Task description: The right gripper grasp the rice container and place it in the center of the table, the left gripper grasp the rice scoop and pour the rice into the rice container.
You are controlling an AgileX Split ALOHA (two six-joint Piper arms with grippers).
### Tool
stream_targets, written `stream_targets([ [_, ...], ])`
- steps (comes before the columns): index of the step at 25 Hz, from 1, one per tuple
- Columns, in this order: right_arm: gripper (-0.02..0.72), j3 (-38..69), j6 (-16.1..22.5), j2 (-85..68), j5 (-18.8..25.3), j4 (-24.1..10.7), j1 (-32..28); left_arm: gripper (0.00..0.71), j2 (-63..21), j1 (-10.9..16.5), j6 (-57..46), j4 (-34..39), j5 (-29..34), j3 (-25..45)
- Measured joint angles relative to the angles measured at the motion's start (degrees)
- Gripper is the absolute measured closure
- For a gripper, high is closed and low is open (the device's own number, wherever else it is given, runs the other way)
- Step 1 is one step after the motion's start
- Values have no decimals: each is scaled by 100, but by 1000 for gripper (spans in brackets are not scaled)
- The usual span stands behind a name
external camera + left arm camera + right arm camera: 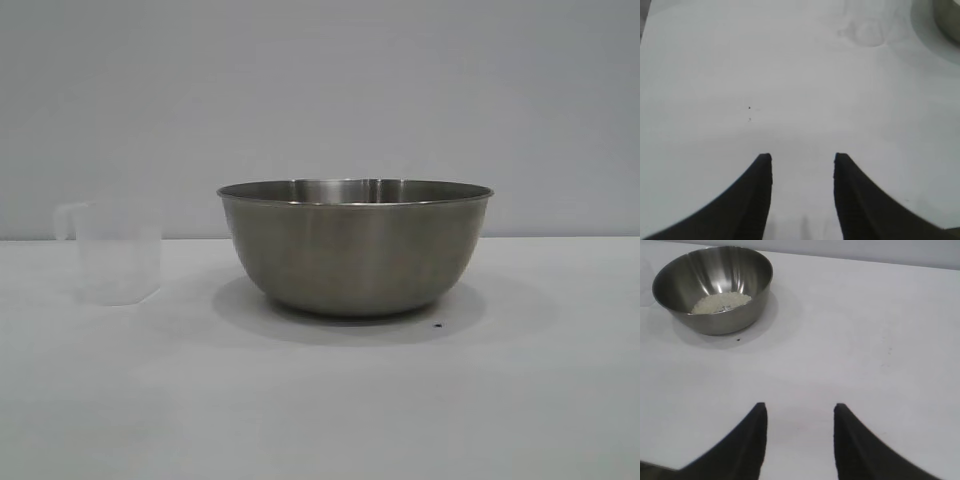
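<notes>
The steel rice container (pixel 355 246) stands upright on the white table (pixel 320 400), near the middle of the exterior view. The right wrist view shows it (pixel 715 287) with a small heap of white rice (pixel 721 302) inside. The translucent rice scoop (pixel 117 252) stands upright to its left and looks empty; in the left wrist view it is a faint shape (pixel 867 32) far off. My left gripper (pixel 802 159) is open and empty above bare table. My right gripper (pixel 799 409) is open and empty, well away from the container. Neither gripper shows in the exterior view.
A small dark speck (pixel 437 325) lies on the table by the container's base. A plain grey wall (pixel 320 90) stands behind the table. The container's rim (pixel 947 20) shows at one corner of the left wrist view.
</notes>
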Motion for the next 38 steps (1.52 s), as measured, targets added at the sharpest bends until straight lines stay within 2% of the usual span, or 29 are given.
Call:
stream_targets([
  [14,388,0,0,0,0,0,0,467,-478,0,-376,9,83,22],
  [31,388,0,11,0,0,0,-13,467,-489,3,-342,9,83,22],
  [35,388,0,11,0,0,0,-488,467,-628,81,-342,9,83,22],
  [38,388,7,22,0,0,0,-1028,467,-682,290,-342,9,96,22],
])
